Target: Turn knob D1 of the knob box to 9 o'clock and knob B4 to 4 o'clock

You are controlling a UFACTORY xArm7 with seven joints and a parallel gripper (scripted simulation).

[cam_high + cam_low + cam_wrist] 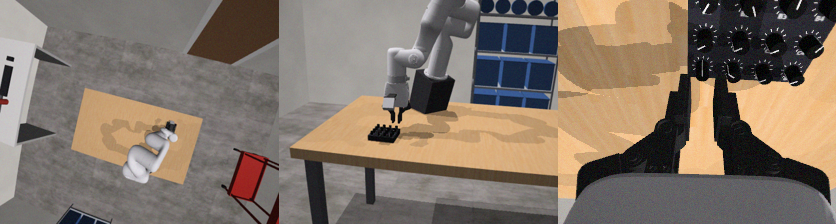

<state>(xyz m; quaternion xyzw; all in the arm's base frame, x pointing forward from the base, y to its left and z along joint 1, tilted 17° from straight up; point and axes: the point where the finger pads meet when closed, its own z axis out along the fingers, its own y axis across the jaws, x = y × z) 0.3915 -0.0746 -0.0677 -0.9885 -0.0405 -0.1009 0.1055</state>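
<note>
The black knob box [382, 134] stands on the wooden table [444, 144], and it also shows in the top view [171, 126]. In the wrist view its lower rows of knobs [758, 40] fill the upper right. The nearest row is row D, and its leftmost knob, D1 [702, 68], lies just beyond my fingertips. The white line on D1 looks close to vertical in the picture. My gripper [702, 89] [396, 121] hangs a little above the box's right end. Its fingers stand a narrow gap apart with nothing between them. Knob B4 is cut off at the top right edge.
The arm's black base block [431, 92] stands on the table behind the box. Blue storage shelves [516, 53] are at the back right. A red cart [248, 176] and a white cabinet [13, 90] stand on the floor off the table.
</note>
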